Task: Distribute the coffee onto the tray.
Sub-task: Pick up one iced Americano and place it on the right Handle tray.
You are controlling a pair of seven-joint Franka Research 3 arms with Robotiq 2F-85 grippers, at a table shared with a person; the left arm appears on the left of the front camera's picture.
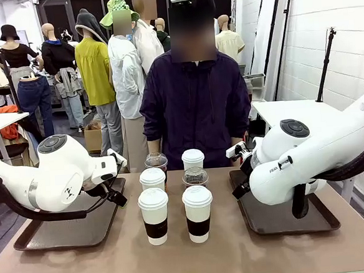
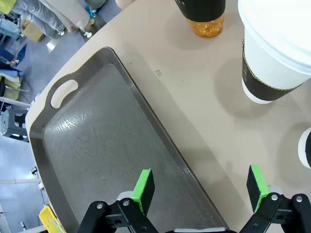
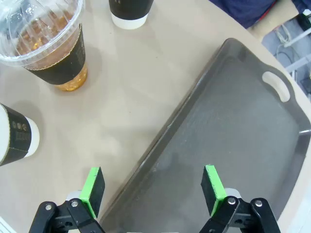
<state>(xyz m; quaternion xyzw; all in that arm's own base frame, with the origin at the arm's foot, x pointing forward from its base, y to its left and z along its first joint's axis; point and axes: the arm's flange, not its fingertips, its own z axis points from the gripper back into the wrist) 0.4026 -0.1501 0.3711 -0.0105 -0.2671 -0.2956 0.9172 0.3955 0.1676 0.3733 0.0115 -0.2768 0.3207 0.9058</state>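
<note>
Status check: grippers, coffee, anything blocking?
Left gripper and right gripper: jaws open, empty, each over a tray edge. Six cups grouped mid-table, none on the left tray or right tray. Nothing blocking the cups.

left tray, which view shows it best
Left wrist view: the left tray lies close, handle cutout and floor plain. Front view: the left arm hides much of it. Right wrist view has the right tray.

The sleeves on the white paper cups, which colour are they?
Dark brown sleeves, clearest in the front view.
</note>
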